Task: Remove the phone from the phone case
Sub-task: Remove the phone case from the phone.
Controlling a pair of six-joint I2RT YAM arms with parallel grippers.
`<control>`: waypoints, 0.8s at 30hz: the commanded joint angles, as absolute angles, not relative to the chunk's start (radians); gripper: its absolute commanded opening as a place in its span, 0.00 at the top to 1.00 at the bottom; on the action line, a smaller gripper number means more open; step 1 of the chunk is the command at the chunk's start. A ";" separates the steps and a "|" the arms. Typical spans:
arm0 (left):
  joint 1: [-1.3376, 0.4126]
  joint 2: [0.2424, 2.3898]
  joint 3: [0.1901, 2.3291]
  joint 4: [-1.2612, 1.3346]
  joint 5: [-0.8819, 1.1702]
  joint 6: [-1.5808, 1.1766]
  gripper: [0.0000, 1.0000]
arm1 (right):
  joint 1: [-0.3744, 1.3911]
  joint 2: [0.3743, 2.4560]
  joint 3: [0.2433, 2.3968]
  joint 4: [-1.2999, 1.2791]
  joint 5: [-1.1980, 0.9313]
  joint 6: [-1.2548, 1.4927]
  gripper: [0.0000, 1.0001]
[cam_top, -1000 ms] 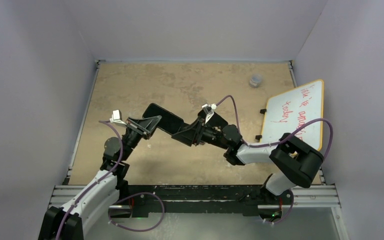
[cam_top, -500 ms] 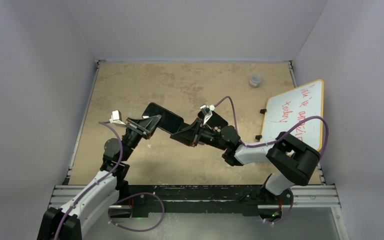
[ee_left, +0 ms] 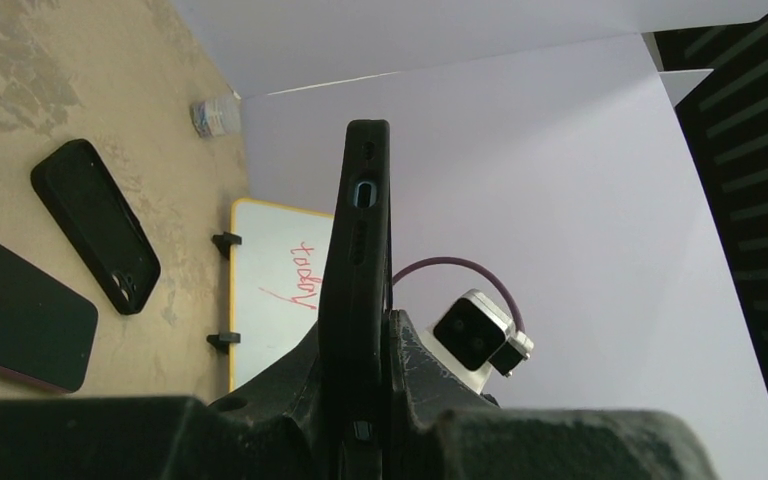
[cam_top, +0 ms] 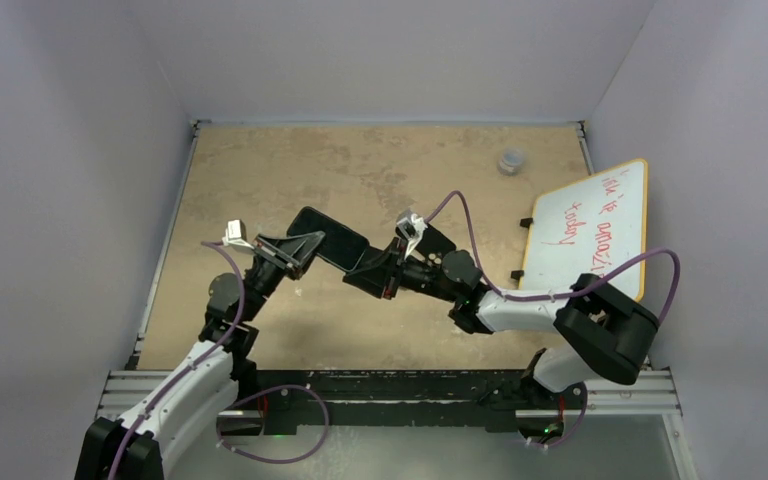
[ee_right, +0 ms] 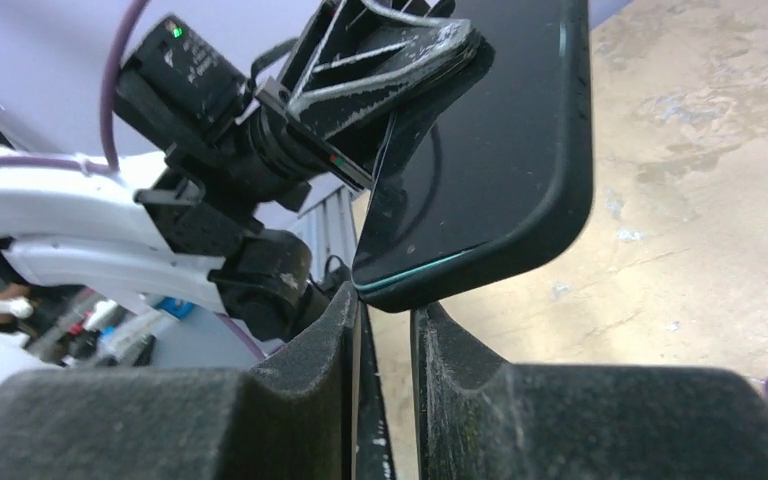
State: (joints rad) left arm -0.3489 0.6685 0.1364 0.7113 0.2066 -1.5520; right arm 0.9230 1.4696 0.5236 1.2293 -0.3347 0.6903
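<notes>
A black phone in its black case (cam_top: 328,236) is held in the air over the table's middle. My left gripper (cam_top: 302,246) is shut on its left end. In the left wrist view the case (ee_left: 360,230) stands edge-on between my fingers (ee_left: 360,335). My right gripper (cam_top: 362,276) is at the phone's right end. In the right wrist view the phone (ee_right: 505,150) shows a dark screen with a teal rim. Its lower corner sits at the mouth of my right gripper (ee_right: 390,305), whose jaws stand narrowly apart. The left gripper (ee_right: 400,60) clamps the far end.
A second black case (ee_left: 95,225) and a dark phone with a purple edge (ee_left: 10,320) lie on the tan table below. A whiteboard with red writing (cam_top: 595,225) leans at the right wall. A small clear cup (cam_top: 510,160) stands at the back right.
My right gripper has turned and moved slightly down, closing on the phone's right corner. The left gripper and the phone have stayed in place.
</notes>
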 commanded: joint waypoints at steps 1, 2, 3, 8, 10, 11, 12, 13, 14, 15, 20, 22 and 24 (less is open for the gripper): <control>-0.364 0.674 0.213 0.712 0.361 -1.586 1.00 | 0.917 1.448 0.551 1.183 -0.324 0.466 1.00; -0.364 0.679 0.215 0.714 0.372 -1.588 1.00 | 0.917 1.448 0.553 1.172 -0.327 0.457 1.00; -0.364 0.681 0.217 0.715 0.383 -1.588 1.00 | 0.915 1.447 0.556 1.162 -0.327 0.447 1.00; -0.364 0.683 0.221 0.746 0.443 -1.591 1.00 | 0.899 1.449 0.571 1.116 -0.314 0.443 1.00; -0.364 0.678 0.218 0.751 0.455 -1.593 1.00 | 0.882 1.455 0.567 1.135 -0.322 0.479 1.00; -0.364 0.676 0.218 0.759 0.461 -1.593 1.00 | 0.875 1.458 0.561 1.149 -0.325 0.498 1.00; -0.364 0.680 0.218 0.781 0.473 -1.594 1.00 | 0.869 1.461 0.555 1.165 -0.323 0.513 1.00; -0.364 0.686 0.218 0.801 0.484 -1.597 1.00 | 0.862 1.462 0.549 1.177 -0.318 0.525 1.00; -0.364 0.691 0.219 0.815 0.491 -1.598 1.00 | 0.858 1.465 0.547 1.182 -0.316 0.533 1.00; -0.364 0.691 0.219 0.817 0.488 -1.590 1.00 | 0.855 1.468 0.545 1.185 -0.321 0.535 1.00; -0.364 0.669 0.227 0.764 0.421 -1.532 1.00 | 0.854 1.465 0.526 1.225 -0.365 0.556 0.83; -0.364 0.675 0.239 0.765 0.399 -1.511 1.00 | 0.854 1.454 0.503 1.250 -0.377 0.569 0.63; -0.364 0.686 0.246 0.777 0.375 -1.504 1.00 | 0.857 1.447 0.471 1.284 -0.392 0.594 0.51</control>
